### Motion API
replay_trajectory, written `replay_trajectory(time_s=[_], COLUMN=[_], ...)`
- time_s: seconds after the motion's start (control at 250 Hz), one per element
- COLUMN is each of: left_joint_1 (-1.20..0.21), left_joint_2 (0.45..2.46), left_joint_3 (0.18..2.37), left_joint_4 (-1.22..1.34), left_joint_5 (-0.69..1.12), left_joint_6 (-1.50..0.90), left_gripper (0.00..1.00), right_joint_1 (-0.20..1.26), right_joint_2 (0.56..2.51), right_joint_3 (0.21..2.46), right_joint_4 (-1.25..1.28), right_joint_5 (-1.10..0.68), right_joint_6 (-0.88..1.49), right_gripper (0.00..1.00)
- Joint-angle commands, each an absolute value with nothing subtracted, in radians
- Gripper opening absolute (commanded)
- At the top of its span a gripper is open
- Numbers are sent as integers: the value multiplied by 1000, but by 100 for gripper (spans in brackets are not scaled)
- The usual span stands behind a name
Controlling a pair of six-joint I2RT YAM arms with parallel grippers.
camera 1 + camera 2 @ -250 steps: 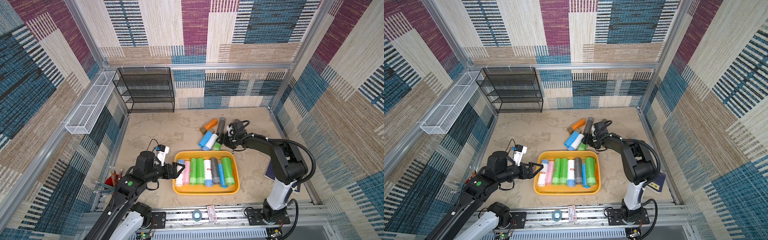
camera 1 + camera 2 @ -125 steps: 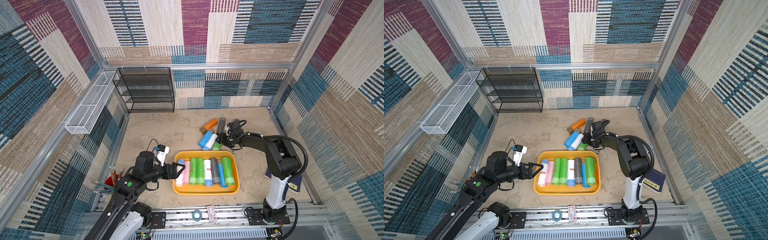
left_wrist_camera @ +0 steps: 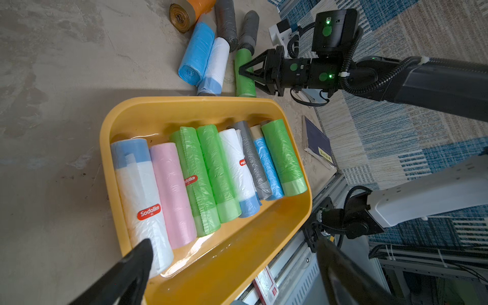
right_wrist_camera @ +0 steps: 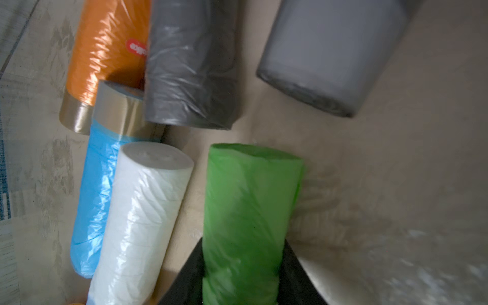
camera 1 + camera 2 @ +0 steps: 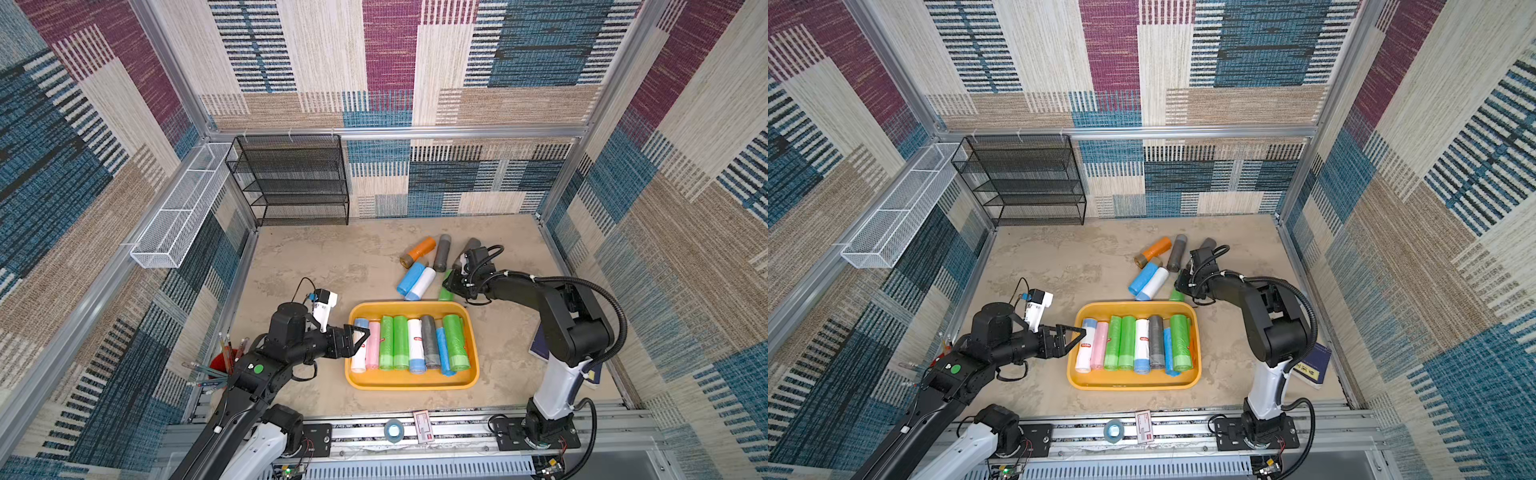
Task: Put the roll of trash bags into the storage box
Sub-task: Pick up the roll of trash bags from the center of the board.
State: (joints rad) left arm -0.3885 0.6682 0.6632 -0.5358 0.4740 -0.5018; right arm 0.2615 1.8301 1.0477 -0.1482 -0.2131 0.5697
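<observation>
— What's the room like?
— Woven patchwork walls point(image 5: 390, 62) around a mottled beige desk point(image 5: 332, 257). The left end effector point(image 5: 360, 343) is spread wide at the 9 o'clock rim of the storage box point(image 5: 411, 384).
— And the roll?
— The green roll point(image 4: 250, 206) is outside the box, at its 1 o'clock, pinched by the right end effector point(image 3: 244, 72).

White-and-blue plastic roll point(image 3: 140, 184), red oval sticker: you can read "Sodolike".
Green crinkled plastic roll point(image 3: 200, 206), red sticker: "odolike" (its first letter curls out of your sight).
Orange plastic roll point(image 4: 105, 47), red sticker: white lettering, cut off, unreadable for you.
Dark blue book point(image 3: 317, 137), yellow label: too small to read.
</observation>
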Motion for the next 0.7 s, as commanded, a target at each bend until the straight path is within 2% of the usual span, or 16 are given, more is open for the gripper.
replay_trajectory(time_s=[0.0, 0.236, 0.556, 0.7], left_joint_1=[-386, -384, -376, -373], left_joint_2=[669, 684, 676, 665], left_joint_3=[663, 669, 667, 669], left_joint_4=[-521, -531, -530, -537], left_joint_5=[463, 453, 450, 436], left_joint_6=[-512, -509, -508, -508], left_gripper=[97, 97, 97, 97], right_joint_1=[251, 211, 152, 149], right_joint_2=[1778, 1674, 1527, 1495], right_joint_3=[1020, 981, 982, 1023], right_joint_4=[-101, -113, -150, -167], right_joint_5=[-182, -114, 102, 131], right_joint_6=[586, 543, 428, 375], right_gripper=[39, 39, 38, 38])
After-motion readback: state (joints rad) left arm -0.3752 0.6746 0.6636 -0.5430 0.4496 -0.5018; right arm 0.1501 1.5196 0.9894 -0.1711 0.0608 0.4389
